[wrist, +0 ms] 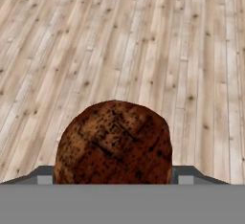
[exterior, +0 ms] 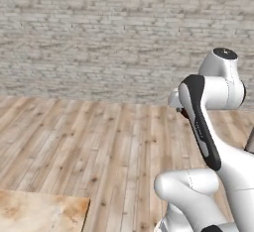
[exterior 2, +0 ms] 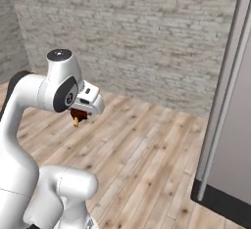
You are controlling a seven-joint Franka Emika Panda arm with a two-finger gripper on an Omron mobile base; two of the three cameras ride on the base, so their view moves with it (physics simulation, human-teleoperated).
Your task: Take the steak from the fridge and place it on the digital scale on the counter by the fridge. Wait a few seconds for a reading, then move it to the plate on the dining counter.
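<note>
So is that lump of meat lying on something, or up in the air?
In the air. The gripper holds the steak clamped between its fingers, with only the wooden floor far beneath it.

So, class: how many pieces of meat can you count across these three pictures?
1. A single steak, held in the claw above the wooden floor. It shows large in the hand view and as a small dark lump under the hand in the right base view.
</note>
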